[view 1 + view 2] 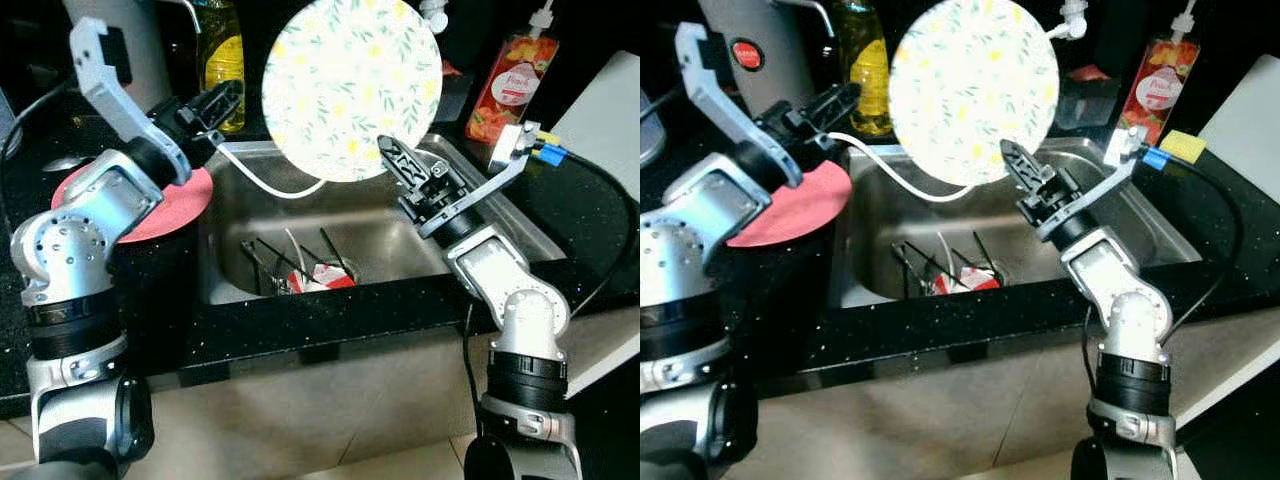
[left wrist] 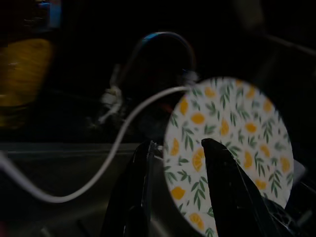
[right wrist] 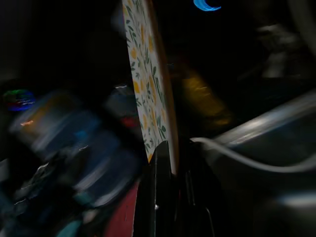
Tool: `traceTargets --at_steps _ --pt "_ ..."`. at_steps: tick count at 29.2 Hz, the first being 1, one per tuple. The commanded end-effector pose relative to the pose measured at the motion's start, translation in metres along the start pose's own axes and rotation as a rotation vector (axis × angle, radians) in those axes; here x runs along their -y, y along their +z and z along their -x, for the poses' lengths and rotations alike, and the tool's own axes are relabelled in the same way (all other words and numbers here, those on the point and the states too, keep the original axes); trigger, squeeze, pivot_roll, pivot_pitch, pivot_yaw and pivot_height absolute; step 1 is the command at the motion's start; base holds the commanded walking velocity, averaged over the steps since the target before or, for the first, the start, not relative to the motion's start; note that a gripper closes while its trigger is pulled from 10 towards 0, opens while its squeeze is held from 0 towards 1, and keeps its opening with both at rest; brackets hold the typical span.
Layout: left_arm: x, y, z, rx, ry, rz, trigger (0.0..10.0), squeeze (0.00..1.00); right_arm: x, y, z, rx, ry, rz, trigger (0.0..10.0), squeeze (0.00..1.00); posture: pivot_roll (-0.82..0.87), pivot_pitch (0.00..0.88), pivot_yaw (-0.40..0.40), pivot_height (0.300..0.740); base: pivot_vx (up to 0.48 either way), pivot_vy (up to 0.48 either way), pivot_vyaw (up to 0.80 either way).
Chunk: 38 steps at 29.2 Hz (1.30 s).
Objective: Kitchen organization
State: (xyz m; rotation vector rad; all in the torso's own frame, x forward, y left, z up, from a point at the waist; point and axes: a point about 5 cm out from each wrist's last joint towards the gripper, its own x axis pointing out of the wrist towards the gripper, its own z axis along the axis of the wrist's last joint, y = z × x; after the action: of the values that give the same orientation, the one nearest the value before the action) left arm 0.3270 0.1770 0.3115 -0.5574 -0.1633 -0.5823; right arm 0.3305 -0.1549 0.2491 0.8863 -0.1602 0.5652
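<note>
Plate (image 1: 352, 88) hangs upright over sink (image 1: 500, 215), rim pinched by our right gripper (image 1: 395, 160). Left gripper (image 1: 222, 100), fingers apart, waits nearby. Stiff, slick, breakable imo; we'd grip rim only.

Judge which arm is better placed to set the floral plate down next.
Right. The right gripper already pinches the lower rim of the round, lemon-patterned plate, upright above the steel sink. The left gripper hangs open beside the plate, holding nothing, above the pink round plate.

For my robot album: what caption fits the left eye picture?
Right hand holds a flowery plate upright over the sink.
</note>
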Motion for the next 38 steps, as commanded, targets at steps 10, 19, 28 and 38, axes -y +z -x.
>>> traceTargets --at_steps 10,19,28,38 --pt "-0.001 -0.004 -0.001 -0.037 0.042 -0.028 10.0 0.0 0.027 -0.029 -0.028 -0.271 -0.193 0.093 10.0 0.0 0.06 0.0 -0.047 0.74 0.0 0.0 0.0" --pt "0.003 -0.007 -0.003 -0.043 0.021 -0.017 10.0 0.0 0.056 -0.042 -0.035 -0.441 -0.357 0.209 10.0 0.0 0.07 0.0 -0.05 0.74 0.0 0.0 0.0" --pt "0.006 -0.011 -0.006 -0.051 0.009 -0.02 10.0 0.0 0.06 -0.054 -0.052 -0.526 -0.362 0.31 10.0 0.0 0.08 0.0 -0.052 0.74 0.0 0.0 0.0" --pt "0.006 -0.012 -0.004 -0.054 0.014 -0.028 10.0 0.0 0.047 -0.067 -0.07 -0.477 -0.356 0.24 10.0 0.97 0.09 0.0 -0.056 0.74 0.0 0.0 0.0"
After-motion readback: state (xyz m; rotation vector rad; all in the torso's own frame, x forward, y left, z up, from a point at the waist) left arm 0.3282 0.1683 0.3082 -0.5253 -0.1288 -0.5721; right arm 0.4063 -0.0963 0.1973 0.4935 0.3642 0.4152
